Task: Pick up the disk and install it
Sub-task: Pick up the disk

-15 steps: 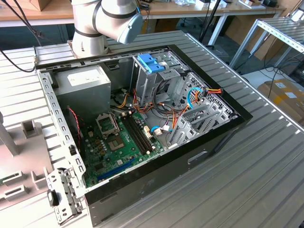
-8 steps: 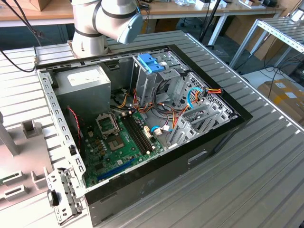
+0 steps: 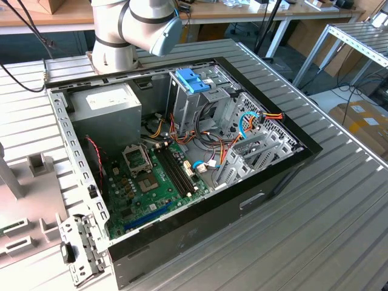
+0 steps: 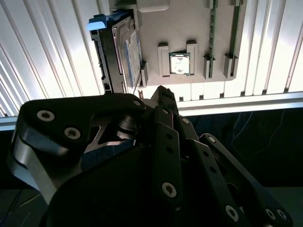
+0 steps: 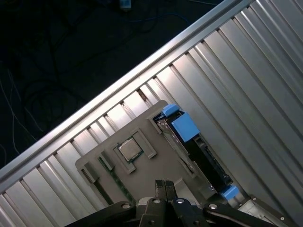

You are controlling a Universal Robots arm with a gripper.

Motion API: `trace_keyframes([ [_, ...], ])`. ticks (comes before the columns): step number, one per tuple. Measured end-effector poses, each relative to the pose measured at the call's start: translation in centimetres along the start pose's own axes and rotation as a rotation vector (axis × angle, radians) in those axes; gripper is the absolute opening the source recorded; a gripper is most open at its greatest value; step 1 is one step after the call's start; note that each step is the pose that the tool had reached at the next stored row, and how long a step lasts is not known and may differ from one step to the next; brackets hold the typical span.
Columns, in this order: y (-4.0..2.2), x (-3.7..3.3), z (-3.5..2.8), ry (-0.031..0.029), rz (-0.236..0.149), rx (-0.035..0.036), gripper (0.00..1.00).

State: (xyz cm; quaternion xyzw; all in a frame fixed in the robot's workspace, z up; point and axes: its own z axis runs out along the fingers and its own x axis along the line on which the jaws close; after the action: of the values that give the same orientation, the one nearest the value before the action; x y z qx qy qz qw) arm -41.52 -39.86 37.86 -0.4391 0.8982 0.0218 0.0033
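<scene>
Pincer [image 5: 164,185] clenched, tips together, nothing in it. It hangs over the grey tray [image 5: 154,166], near the disk [image 5: 201,158] but not touching it.

Disk sits in a slot along one side of the tray, apparently standing on a long edge with the thin edge up. CPU [image 5: 130,149] is in its own pocket on the same tray, well apart from the disk. Tray lies on the ribbed table [image 5: 251,71], near the edge rail [image 5: 142,71].

Handling (judgement): stiff metal body, dense for its size, so not light. Shock-sensitive, so no knocks or drops. Blue carrier is thin plastic and likely to flex or slip. Best hold is across the two broad faces around mid-length, clear of the blue end tabs.

Long axis runs along the table ribs, square to the rail. One blue-tabbed end points toward the rail, the other away. Broad faces point sideways, one toward the CPU.

Exterior view: open case [image 3: 273,176] at centre, arm base [image 3: 112,51] at 11 o'clock. Drive cage [image 3: 185,106] is at 12 o'clock inside the case, blue bracket [image 3: 193,79] on top.
</scene>
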Motion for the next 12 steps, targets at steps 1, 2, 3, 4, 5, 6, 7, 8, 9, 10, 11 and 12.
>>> trace_keyframes([
  [1,0.0,0.0,0.0,0.0,-0.001,0.0,0.11],
  [2,0.0,0.0,0.0,0.0001,-0.004,-0.0001,0.11],
  [3,0.0,0.0,0.0,0.0002,-0.006,-0.0001,0.11],
  [4,0.0,0.0,0.0,0.0002,-0.008,-0.0002,0.11],
  [5,0.0,0.0,0.0,0.0005,-0.013,-0.0003,0.11],
  [6,0.0,0.0,0.0,0.0006,-0.016,-0.0004,0.11],
  [7,0.0,0.0,0.0,0.0006,-0.018,-0.0004,0.11],
  [8,0.0,0.0,0.0,0.0007,-0.02,-0.0005,0.11],
  [9,0.0,0.0,0.0,0.0008,-0.022,-0.0006,0.11],
  [10,0.0,0.0,0.0,0.0009,-0.025,-0.0007,0.11],
  [11,0.0,0.0,0.0,0.001,-0.028,-0.0007,0.11],
  [12,0.0,0.0,0.0,0.0011,-0.03,-0.0008,0.11],
])
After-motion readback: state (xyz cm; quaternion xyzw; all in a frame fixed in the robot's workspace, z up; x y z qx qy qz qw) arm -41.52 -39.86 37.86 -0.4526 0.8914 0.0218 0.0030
